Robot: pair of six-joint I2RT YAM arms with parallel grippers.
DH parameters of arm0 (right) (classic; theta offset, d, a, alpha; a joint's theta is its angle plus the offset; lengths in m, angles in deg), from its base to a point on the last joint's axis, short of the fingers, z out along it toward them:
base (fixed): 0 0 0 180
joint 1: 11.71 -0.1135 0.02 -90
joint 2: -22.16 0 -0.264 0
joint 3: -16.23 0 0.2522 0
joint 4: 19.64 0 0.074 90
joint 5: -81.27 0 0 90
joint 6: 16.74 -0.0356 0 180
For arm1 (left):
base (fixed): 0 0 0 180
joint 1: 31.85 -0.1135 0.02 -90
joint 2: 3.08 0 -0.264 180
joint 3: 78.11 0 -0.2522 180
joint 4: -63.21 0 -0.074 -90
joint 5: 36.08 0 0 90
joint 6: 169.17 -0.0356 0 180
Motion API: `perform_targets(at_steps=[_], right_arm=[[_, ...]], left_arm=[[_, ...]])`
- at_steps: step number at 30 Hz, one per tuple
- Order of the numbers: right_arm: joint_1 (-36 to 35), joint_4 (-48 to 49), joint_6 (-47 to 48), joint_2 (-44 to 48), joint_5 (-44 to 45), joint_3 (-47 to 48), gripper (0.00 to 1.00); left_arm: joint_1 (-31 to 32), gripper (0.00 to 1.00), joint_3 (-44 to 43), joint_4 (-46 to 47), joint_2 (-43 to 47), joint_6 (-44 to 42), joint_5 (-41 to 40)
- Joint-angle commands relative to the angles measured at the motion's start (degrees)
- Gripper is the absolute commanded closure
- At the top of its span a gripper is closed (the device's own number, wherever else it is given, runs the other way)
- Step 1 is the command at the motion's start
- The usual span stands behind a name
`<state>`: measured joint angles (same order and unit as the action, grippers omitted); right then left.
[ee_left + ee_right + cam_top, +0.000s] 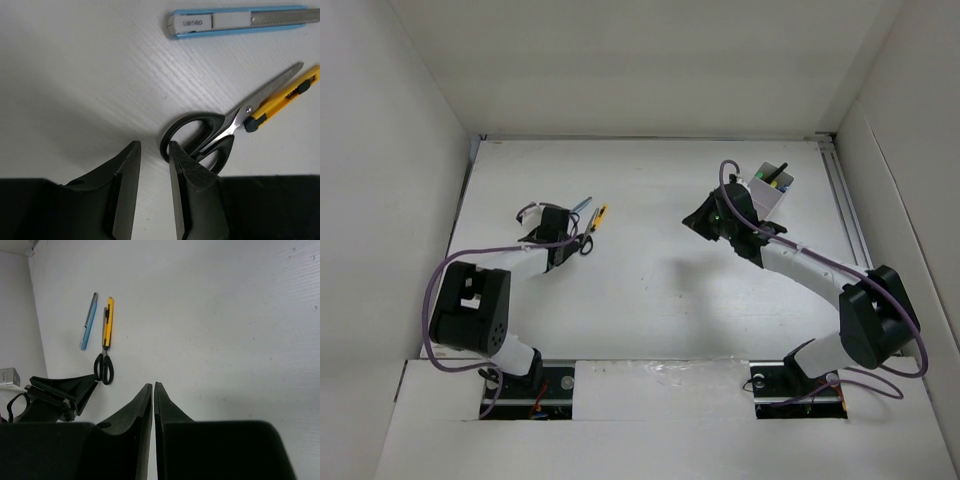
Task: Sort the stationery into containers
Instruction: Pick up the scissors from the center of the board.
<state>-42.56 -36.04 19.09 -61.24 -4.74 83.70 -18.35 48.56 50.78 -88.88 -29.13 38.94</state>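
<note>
Small black-handled scissors [227,125] lie on the white table at the left, their blades beside a yellow utility knife [285,97], with a bluish utility knife farther out. My left gripper [154,145] is slightly open and empty, low over the table, and its right finger [192,167] is at the rim of the scissors' handle loop. In the top view the scissors [586,243] are just right of the left gripper [572,243]. My right gripper [153,385] is shut and empty, above the table's middle [692,222]. The white box [775,195] at the far right holds a black marker with green end [776,176].
White walls enclose the table on the left, back and right. The right arm's body stands next to the box. The right wrist view shows the scissors [104,369], yellow utility knife, bluish utility knife and left gripper [85,385] far off.
</note>
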Motion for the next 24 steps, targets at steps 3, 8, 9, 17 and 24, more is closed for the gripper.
perform_targets(at_steps=[3, 8, 9, 17, 24], right_arm=[[-1.05, 1.23, 0.56, -0.19, -0.21, 2.45, 0.89], [-1.05, 1.23, 0.56, -0.19, 0.32, 2.45, 0.89], [-1.05, 0.71, 1.08, -0.19, 0.32, 2.97, 0.89], [-1.05, 0.70, 1.09, 0.34, 0.32, 2.98, 0.88], [-1.05, 0.70, 1.09, 1.48, -1.43, 2.98, 0.83]], left_arm=[[0.65, 0.75, -4.80, -2.19, -5.07, -2.93, 0.13], [0.65, 0.78, -4.81, -2.20, -5.08, -3.45, 0.13], [0.65, 0.82, -4.81, -2.20, -5.08, -3.98, 0.13], [0.65, 1.00, -3.68, -5.45, -4.21, -5.21, -0.49], [2.85, 1.00, -5.08, -9.67, -4.82, -5.22, -3.39]])
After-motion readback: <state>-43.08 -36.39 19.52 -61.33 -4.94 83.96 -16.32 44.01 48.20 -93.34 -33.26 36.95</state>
